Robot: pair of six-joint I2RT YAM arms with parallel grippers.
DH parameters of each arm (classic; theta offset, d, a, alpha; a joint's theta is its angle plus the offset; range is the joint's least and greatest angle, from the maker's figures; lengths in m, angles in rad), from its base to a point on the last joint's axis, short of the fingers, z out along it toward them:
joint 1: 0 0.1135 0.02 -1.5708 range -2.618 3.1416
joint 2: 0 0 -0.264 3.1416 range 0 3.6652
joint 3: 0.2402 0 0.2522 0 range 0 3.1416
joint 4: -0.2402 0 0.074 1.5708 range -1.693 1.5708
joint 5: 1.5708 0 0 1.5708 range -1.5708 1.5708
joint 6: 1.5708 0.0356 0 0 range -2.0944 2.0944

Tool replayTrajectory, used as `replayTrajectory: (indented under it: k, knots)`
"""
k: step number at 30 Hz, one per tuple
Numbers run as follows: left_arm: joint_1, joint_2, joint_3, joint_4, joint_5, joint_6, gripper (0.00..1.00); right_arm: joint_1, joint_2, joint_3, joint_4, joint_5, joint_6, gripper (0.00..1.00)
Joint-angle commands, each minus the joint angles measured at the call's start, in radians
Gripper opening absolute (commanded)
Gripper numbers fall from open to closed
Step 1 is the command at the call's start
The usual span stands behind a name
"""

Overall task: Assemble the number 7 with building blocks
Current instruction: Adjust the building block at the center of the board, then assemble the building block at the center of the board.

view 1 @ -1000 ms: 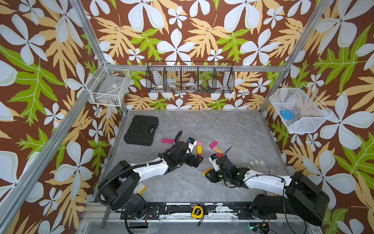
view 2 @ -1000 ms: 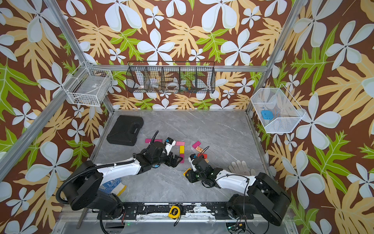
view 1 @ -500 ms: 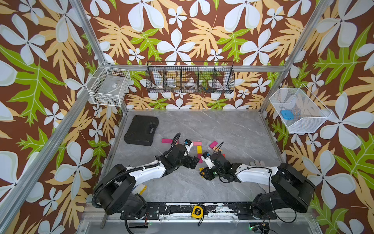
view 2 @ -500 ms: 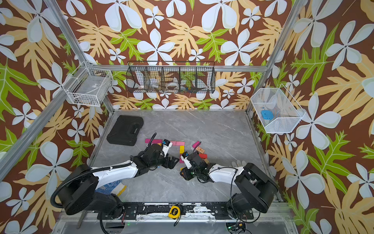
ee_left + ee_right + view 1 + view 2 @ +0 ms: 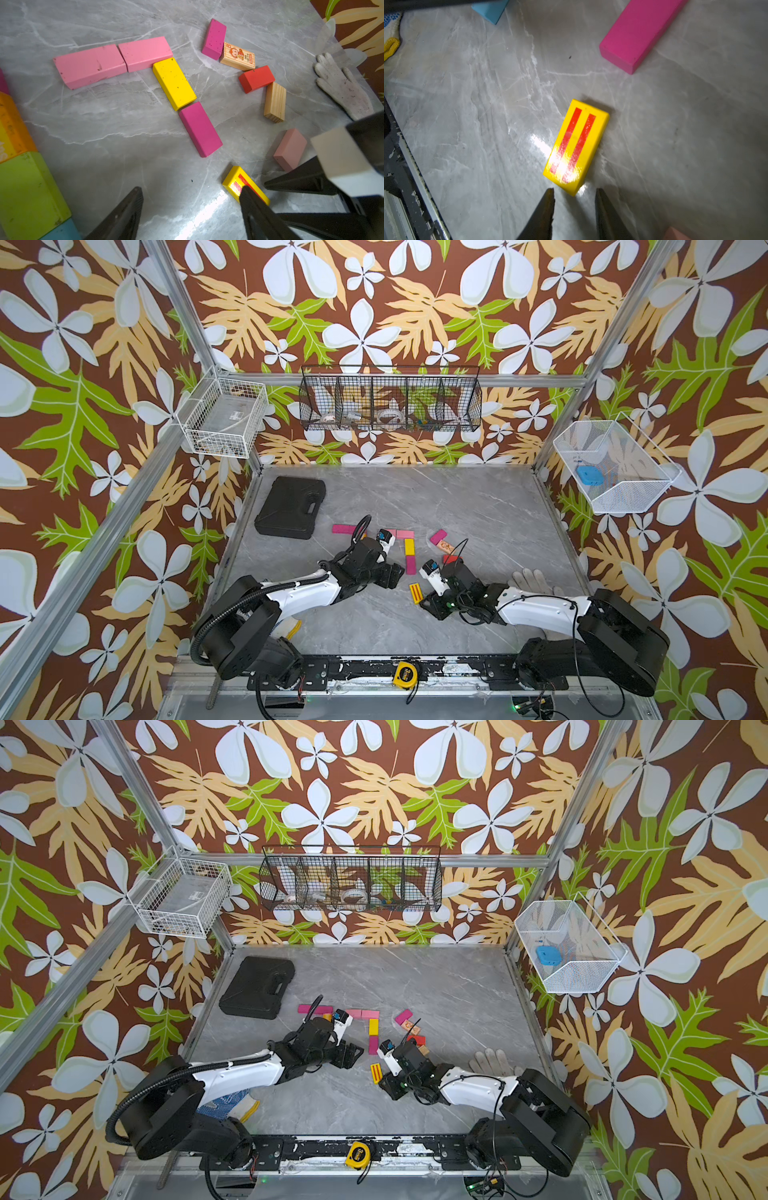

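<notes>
Right wrist view: right gripper [image 5: 574, 192] jaws narrowly parted, empty, flanking a corner of the striped block [image 5: 576, 145], which lies flat, nearer than the magenta block [image 5: 639, 31]. Left gripper [image 5: 190, 190] gapes wide, empty.

Left gripper [image 5: 189, 190] low, jaws wide apart, right gripper [image 5: 574, 190] low, jaws narrowly parted

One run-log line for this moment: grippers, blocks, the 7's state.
left gripper open, empty | right gripper open, tips by striped yellow block, no grip | 7: two pink blocks as bar, yellow block and magenta block as stem
</notes>
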Motion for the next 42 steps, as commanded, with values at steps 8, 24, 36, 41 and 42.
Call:
replayTrajectory:
  k: [8,24,36,41,42]
  knots:
    - [-0.019,0.041,-0.018,-0.012,-0.03,-0.025,0.56,0.021,0.051,0.025,-0.014,0.057,0.01,0.26]
    - [-0.041,0.134,0.035,-0.026,-0.023,-0.011,0.48,0.021,0.141,0.106,-0.047,0.082,-0.078,0.24]
    - [-0.043,0.163,0.052,-0.039,-0.021,0.0,0.48,0.01,0.177,0.135,-0.057,0.081,-0.118,0.25]
    - [-0.044,0.175,0.062,-0.038,-0.012,0.0,0.48,0.006,0.177,0.134,-0.058,0.08,-0.121,0.25]
    - [-0.046,0.177,0.064,-0.039,-0.011,0.0,0.48,0.006,0.177,0.132,-0.057,0.08,-0.119,0.25]
